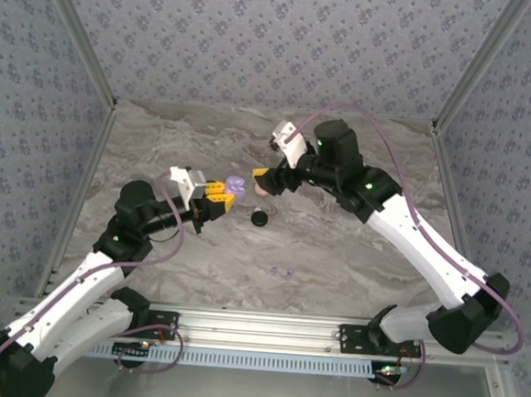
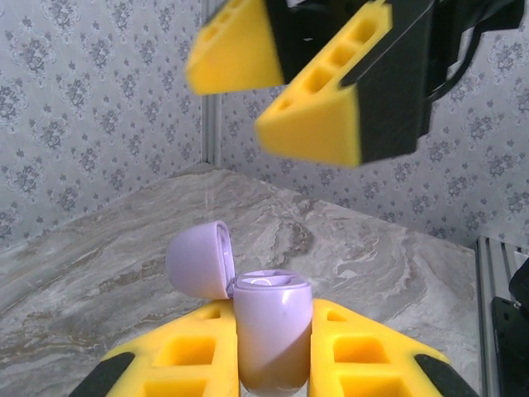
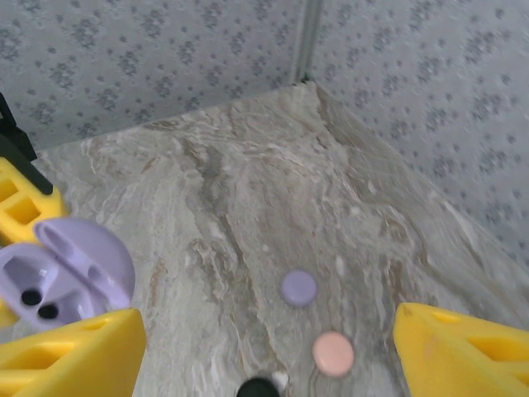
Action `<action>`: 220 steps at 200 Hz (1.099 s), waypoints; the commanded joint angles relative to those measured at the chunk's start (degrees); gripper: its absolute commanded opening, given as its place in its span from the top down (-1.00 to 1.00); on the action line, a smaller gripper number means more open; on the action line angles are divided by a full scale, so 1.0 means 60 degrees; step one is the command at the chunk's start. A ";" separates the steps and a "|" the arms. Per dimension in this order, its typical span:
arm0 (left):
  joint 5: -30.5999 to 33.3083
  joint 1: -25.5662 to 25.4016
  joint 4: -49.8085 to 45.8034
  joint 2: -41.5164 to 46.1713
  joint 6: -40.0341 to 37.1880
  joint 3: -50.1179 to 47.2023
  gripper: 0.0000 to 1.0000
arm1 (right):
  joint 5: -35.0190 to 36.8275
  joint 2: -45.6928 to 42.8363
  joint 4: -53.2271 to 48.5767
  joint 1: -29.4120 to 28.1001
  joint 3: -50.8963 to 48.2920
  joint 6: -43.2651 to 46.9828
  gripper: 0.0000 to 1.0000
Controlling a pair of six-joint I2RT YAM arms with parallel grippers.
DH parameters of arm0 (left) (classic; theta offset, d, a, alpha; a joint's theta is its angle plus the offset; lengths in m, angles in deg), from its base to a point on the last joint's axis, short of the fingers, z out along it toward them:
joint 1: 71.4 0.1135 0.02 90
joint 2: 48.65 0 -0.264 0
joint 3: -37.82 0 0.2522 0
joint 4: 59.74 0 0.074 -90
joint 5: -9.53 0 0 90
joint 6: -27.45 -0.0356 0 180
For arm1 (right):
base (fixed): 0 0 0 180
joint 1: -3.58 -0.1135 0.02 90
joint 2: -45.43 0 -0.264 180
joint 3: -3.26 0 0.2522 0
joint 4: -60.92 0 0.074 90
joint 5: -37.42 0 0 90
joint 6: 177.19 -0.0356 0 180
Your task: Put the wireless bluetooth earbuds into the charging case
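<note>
Above the marbled table (image 1: 362, 261), the left gripper (image 1: 216, 193) is clamped on an open lilac charging case (image 2: 269, 310), wells apparently empty. The right gripper (image 3: 269, 331) hangs beside it, jaws apart, empty. Tiny lilac earbuds (image 1: 279, 272) seemingly lie well apart on the table: nothing inserted yet.

Marbled tabletop (image 1: 353, 261), floral-patterned walls (image 1: 259, 42)

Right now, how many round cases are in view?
4: the open lilac case in the left hand; on the table, a second lilac case, a pink case, a black case. More may be hidden.
</note>
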 commanded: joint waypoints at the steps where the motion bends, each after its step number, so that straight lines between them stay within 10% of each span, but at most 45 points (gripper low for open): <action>1: 0.0414 -0.0061 0.0648 0.0363 0.0054 -0.0306 1.00 | 0.1213 -0.0625 -0.1610 -0.0098 -0.0549 -0.2217 -0.55; 89: 0.0572 -0.0084 0.0146 0.1019 0.0055 -0.0493 1.00 | 0.2854 -0.0418 -0.3187 -0.1772 -0.4115 -0.8419 -0.42; 220: 0.0746 -0.0110 -0.0448 0.2033 0.0025 -0.0831 1.00 | 0.2248 0.3240 -0.2715 -0.2835 -0.2982 -0.8627 0.15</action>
